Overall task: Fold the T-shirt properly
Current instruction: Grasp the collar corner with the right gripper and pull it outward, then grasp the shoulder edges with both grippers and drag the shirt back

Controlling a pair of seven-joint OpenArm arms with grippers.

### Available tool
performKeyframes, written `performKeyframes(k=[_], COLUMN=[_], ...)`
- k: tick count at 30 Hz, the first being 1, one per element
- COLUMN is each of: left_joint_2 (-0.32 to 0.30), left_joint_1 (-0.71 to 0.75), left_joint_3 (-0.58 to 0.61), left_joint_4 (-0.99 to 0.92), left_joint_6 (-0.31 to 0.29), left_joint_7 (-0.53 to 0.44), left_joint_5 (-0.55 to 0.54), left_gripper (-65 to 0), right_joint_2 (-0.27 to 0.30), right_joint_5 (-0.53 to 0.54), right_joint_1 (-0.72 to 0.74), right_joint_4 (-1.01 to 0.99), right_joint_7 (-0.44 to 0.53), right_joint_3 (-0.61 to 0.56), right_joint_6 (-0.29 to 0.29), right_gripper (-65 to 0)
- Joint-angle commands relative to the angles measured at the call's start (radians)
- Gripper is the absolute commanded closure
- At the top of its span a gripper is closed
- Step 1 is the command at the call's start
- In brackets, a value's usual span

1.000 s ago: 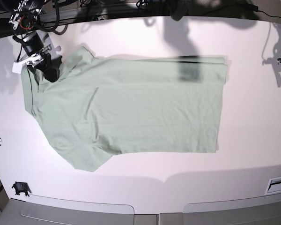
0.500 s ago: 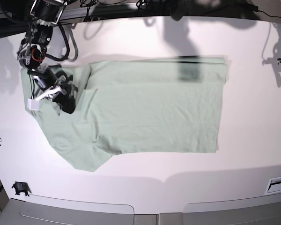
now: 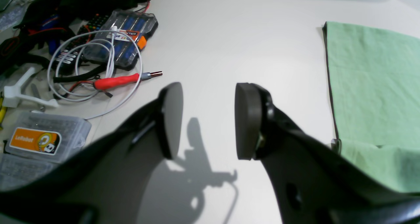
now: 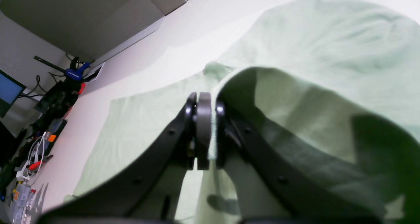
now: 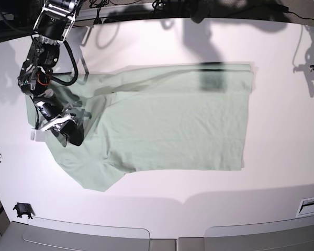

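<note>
right gripper (image 4: 210, 132) pinching T-shirt (image 5: 162, 125) edge, carried lower than before; left gripper (image 3: 208, 120) wide, empty

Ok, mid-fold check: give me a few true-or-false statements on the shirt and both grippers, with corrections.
1. The right gripper pinches a fold of the shirt. True.
2. The left gripper holds the shirt's hem. False: it is open and holds nothing, over bare table beside the shirt.
3. The shirt lies on a white table. True.
4. The shirt is already folded into a small square. False: it is still mostly spread out, with a sleeve sticking out toward the front edge.
5. A red-handled tool lies on the shirt. False: it lies among clutter off the shirt.
</note>
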Motion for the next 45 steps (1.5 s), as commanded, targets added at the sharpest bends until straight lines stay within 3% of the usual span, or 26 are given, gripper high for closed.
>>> performKeyframes(k=[1,4,10,15,17,21,23,26,28,30,34,38,45], left_joint_2=[-0.019,-0.019,-0.019,-0.019,-0.017,0.001,0.011,0.017,0.017,0.017,0.017,0.017,0.017], left_joint_1=[0.003,0.003,0.006,0.041,0.064,0.076,0.075,0.074,0.066,0.055,0.018,-0.024,-0.116], left_joint_3=[-0.007,-0.007,-0.007,-0.007,-0.007,0.02,0.064,0.167,0.246,0.325,0.47,0.581,0.658], left_joint_4=[0.017,0.017,0.017,0.017,0.017,0.017,0.017,0.017,0.017,0.016,0.014,0.011,-0.108], left_joint_6=[0.001,0.001,0.001,0.0,-0.031,-0.161,-0.191,-0.191,-0.191,-0.19,-0.122,-0.038,-0.017], left_joint_7=[-0.023,-0.023,-0.023,-0.007,-0.003,0.042,0.052,0.051,0.045,0.031,0.037,0.072,0.075], left_joint_5=[-0.013,-0.013,-0.013,-0.062,-0.108,-0.207,-0.219,-0.2,-0.155,-0.098,0.021,0.119,0.154], left_gripper=[-23.9,-23.9,-23.9,-23.9,-23.9,-19.8,-13.7,-4.2,0.0,0.0,0.0,0.0,0.0], right_joint_2=[0.016,0.016,0.019,0.019,0.02,0.04,0.06,0.098,0.119,0.131,0.135,0.134,0.133], right_joint_5=[0.024,0.024,0.04,0.163,0.208,0.245,0.244,0.244,0.243,0.24,0.166,0.003,-0.161], right_joint_1=[0.022,0.022,0.022,0.022,0.022,0.011,-0.003,-0.037,-0.062,-0.086,-0.121,-0.142,-0.159], right_joint_4=[0.016,0.015,0.016,0.019,0.019,0.018,0.018,0.018,0.018,0.018,0.018,0.018,0.018], right_joint_7=[0.023,0.023,0.019,-0.077,-0.119,-0.165,-0.171,-0.182,-0.193,-0.198,-0.187,-0.111,-0.039], right_joint_3=[0.003,0.003,0.01,0.114,0.184,0.303,0.332,0.341,0.341,0.341,0.339,0.332,0.33], right_joint_6=[0.01,0.01,0.01,0.01,0.01,0.01,0.01,0.01,0.01,0.01,0.01,0.01,0.01], right_gripper=[-9.9,-23.2,-23.7,-23.7,-23.7,-23.4,-17.9,-2.4,0.0,0.0,0.0,0.0,0.0])
